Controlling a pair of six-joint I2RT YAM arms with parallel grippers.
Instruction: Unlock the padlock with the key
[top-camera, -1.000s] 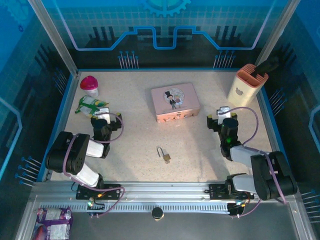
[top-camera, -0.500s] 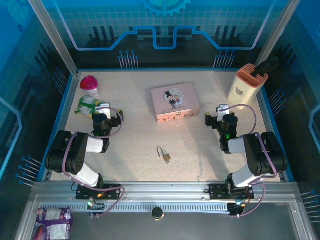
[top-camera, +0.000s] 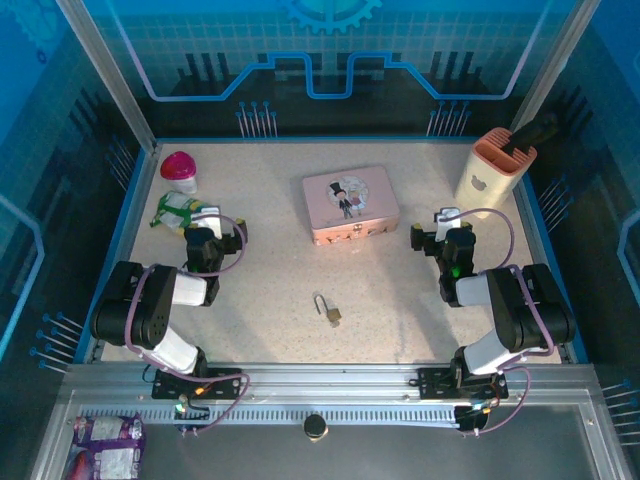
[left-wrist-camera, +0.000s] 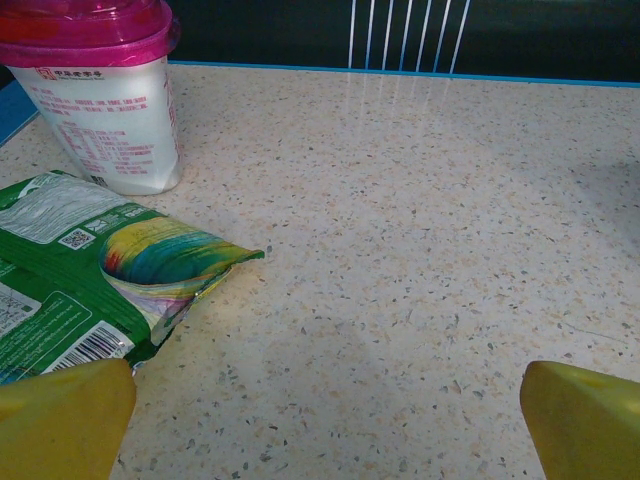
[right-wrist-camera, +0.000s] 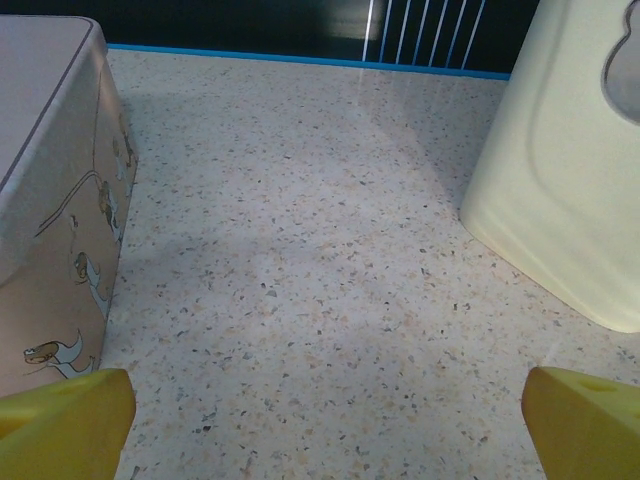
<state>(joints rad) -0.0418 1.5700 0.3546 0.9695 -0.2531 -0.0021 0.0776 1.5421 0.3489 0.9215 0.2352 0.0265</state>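
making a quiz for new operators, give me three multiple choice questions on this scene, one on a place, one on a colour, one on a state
1. Where does the padlock lie?
A. on bare table, nearer than the tin
B. in the holder
C. on the packet

2. What colour is the lid of the cup?
A. green
B. pink
C. white

3. How do the left hand and right hand stand?
A. shut on the key
B. shut on nothing
C. open, holding nothing

Answers:
1 A, the top view shows it alone on the table, nearer than the tin.
2 B, a magenta lid tops the white body.
3 C, both wrist views show wide, empty gaps.
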